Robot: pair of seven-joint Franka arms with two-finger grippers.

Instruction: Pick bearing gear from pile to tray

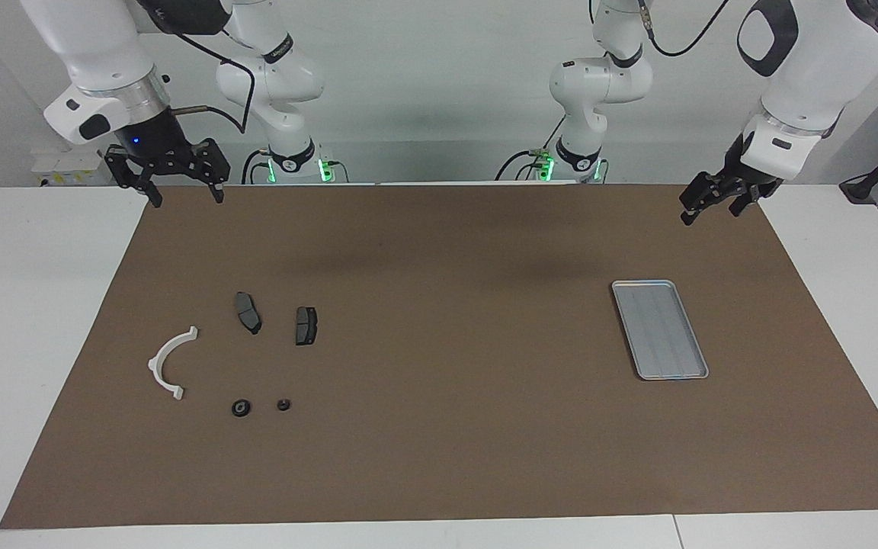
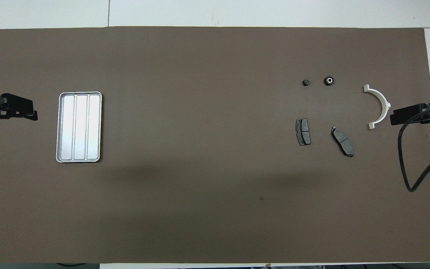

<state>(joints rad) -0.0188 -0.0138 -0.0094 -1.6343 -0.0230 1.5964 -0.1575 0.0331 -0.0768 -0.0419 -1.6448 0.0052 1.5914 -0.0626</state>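
Brown matting covers the white worktop (image 1: pixel 43 343). On it, toward the left arm's end, the silver tray (image 1: pixel 660 329) lies with nothing inside. Toward the right arm's end sits the pile: in the overhead view two black round pieces (image 2: pixel 329 80) at twelve o'clock, a white bracket (image 2: pixel 378 106) at three o'clock, two brake pads (image 2: pixel 303 131) at six o'clock. Both arms wait aloft: the right gripper (image 1: pixel 184 194) hangs wide open and holds nothing; the left gripper (image 1: pixel 709 210) likewise, over the mat's edge.
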